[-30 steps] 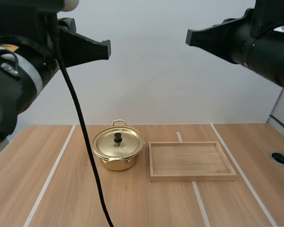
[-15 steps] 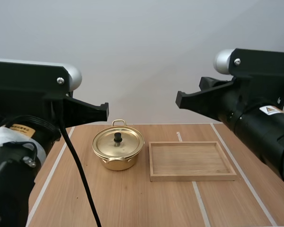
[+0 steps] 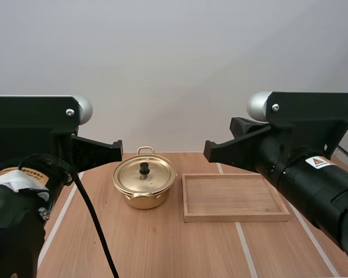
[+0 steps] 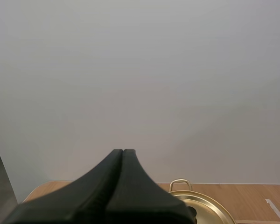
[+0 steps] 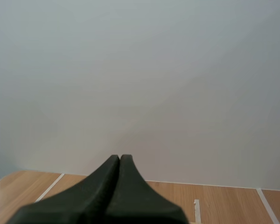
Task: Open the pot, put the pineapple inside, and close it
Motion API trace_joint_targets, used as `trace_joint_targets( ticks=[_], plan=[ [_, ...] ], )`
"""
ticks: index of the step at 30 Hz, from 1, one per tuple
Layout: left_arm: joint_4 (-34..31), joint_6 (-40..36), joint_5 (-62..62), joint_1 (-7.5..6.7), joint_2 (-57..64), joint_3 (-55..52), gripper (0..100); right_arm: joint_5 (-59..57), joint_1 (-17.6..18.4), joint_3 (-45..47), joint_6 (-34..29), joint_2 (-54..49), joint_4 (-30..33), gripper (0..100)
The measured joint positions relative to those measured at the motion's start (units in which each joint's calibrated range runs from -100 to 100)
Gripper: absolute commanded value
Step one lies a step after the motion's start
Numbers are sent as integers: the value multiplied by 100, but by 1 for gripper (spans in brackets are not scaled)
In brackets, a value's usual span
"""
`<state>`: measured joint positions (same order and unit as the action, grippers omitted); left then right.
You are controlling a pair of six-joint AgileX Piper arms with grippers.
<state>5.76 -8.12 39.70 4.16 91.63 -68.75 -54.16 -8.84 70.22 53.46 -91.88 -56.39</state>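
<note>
Above the table (image 3: 162, 249), both arms wait high.
Left gripper (image 4: 122, 152) and right gripper (image 5: 119, 157) are each clenched on nothing, fingers pressed into one wedge, likely raised to keep clear of the pot (image 3: 144, 190), which sits with its lid (image 3: 145, 175) on, just beside the wooden tray (image 3: 235, 217), ready for opening.

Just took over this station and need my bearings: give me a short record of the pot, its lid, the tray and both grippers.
pot: gold, on the table, to the tray's left in the high view, apart from it
lid: on the pot, black knob up
tray: wooden, flat on the table
left gripper: shut, holding nothing, raised, pot ahead of it
right gripper: shut, holding nothing, raised
task progress: pot not yet opened
</note>
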Motion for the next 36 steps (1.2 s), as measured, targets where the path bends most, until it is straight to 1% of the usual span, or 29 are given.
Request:
trace_joint_targets(
  ticks=[10, 13, 17, 20, 24, 28, 32, 36],
  plan=[
    [0, -12, 0, 0, 0, -19, 0, -20, 0, 0, 0, 0, 10, 0],
    [0, -12, -225, 0, 0, -175, 0, -20, 0, 0, 0, -39, 25, 0],
    [37, -12, -1157, 9, 12, -763, 0, -20, 0, 18, 0, -248, 111, 0],
    [37, -12, -1631, 9, 12, -1329, 0, -35, 0, 204, 0, -475, 174, 0],
    [37, -12, -1731, 9, 12, -1954, 0, -35, 0, 562, 0, -744, 475, 0],
    [37, -12, -1770, 9, 12, -2527, 0, -53, 0, 864, 0, -764, 987, 0],
    [18, -12, -1770, 9, 12, -2820, 0, -92, 0, 1032, 0, -764, 1113, 0],
    [-5, -12, -1770, 9, 12, -2862, 0, -105, 0, 1264, 0, -764, 1127, 0]
  ],
)
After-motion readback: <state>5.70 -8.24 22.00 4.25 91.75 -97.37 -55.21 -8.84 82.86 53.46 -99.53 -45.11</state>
